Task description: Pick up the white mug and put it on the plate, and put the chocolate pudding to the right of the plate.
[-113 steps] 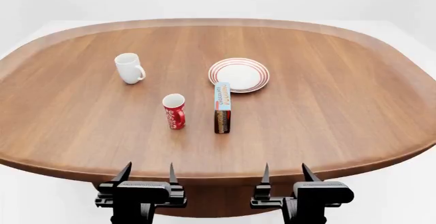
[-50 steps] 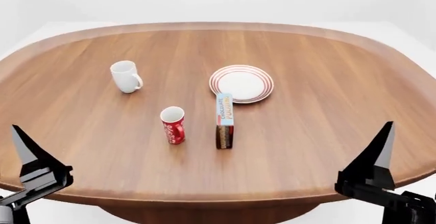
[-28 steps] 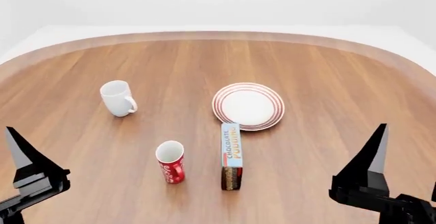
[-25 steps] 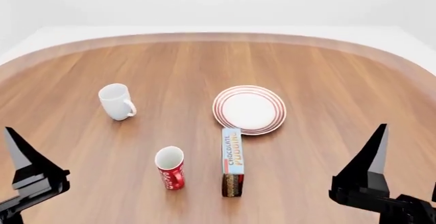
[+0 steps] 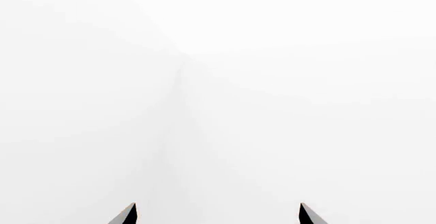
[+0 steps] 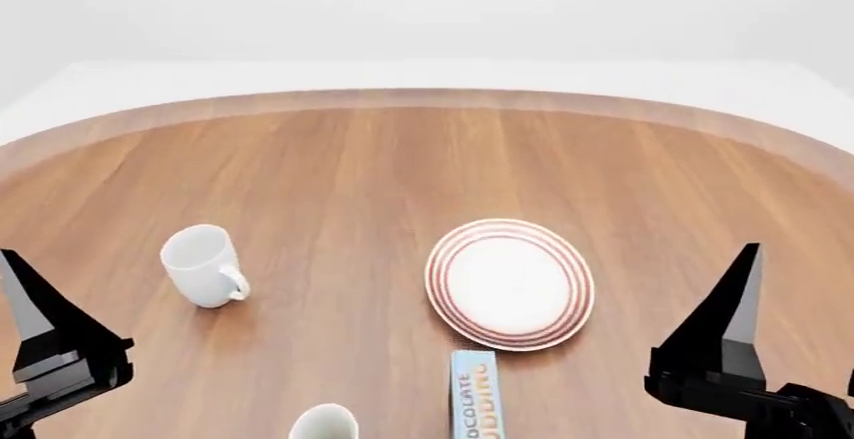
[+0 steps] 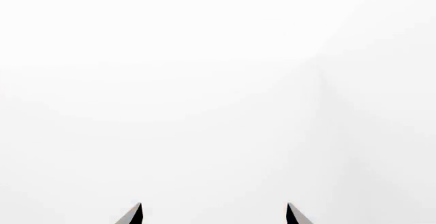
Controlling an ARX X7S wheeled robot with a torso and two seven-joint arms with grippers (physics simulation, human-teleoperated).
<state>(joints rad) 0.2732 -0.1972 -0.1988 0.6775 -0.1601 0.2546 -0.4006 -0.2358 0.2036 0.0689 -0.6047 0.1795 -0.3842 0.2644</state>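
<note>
Two grippers sit low at the sides of the head view: the left gripper (image 6: 40, 359) at the left edge, the right gripper (image 6: 721, 344) at the right edge, both above the wooden table (image 6: 400, 159) and holding nothing. Each wrist view shows two fingertips spread wide apart against blank white. The white mug (image 6: 203, 266) stands upright left of the plate (image 6: 510, 284), well apart from it, handle facing the near right. The chocolate pudding (image 6: 475, 396) lies just in front of the plate, partly cut off at the bottom. A cup rim (image 6: 324, 422) shows to its left
</note>
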